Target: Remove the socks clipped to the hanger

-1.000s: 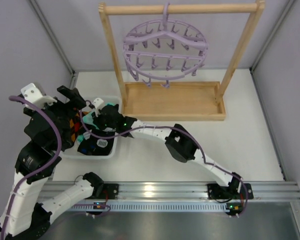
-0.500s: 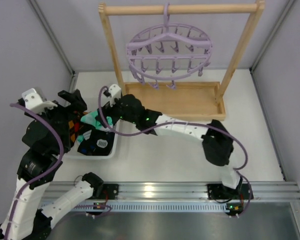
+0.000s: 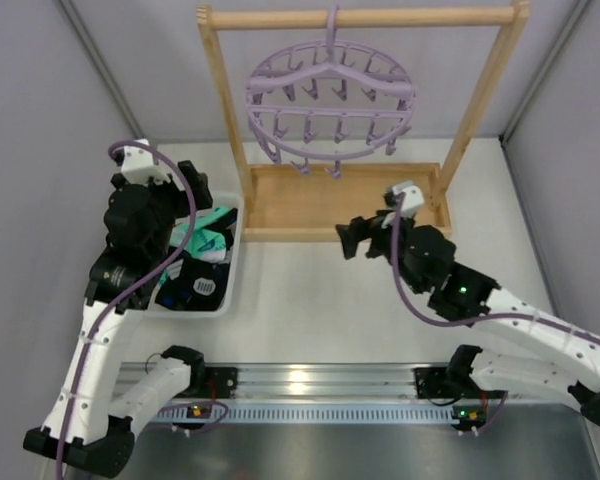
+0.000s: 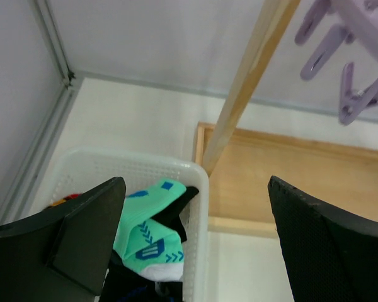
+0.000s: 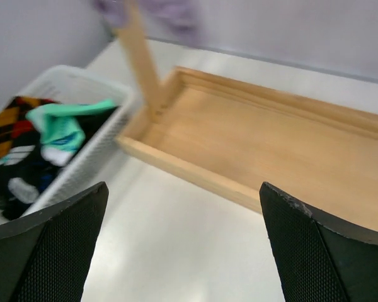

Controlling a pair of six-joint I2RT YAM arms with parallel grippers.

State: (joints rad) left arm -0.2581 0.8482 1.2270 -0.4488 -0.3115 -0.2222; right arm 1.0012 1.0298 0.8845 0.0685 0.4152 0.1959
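Note:
The round lavender hanger (image 3: 330, 100) hangs by its hook from the wooden rack's top bar, and no sock shows on its clips (image 4: 348, 69). The socks lie heaped in the white basket (image 3: 232, 290) at the left: a teal-and-white one (image 3: 206, 240) (image 4: 148, 229) (image 5: 62, 128) on top, an argyle one (image 5: 5, 123) and dark ones (image 3: 192, 285) beneath. My left gripper (image 3: 192, 188) (image 4: 195, 251) is open above the basket's far right corner, holding nothing. My right gripper (image 3: 358, 238) (image 5: 183, 251) is open and bare over the table, just in front of the rack's tray.
The light wooden rack has a tray base (image 3: 345, 200) (image 5: 271, 138) and two uprights (image 4: 252, 82) to the right of the basket. Grey walls close the table on three sides. A metal rail (image 3: 310, 385) with the arm bases runs along the near edge.
My right gripper opened over the basket, left the teal sock there and swung right to the table's middle. The left arm came down toward the basket's far end. The hanger swayed slightly.

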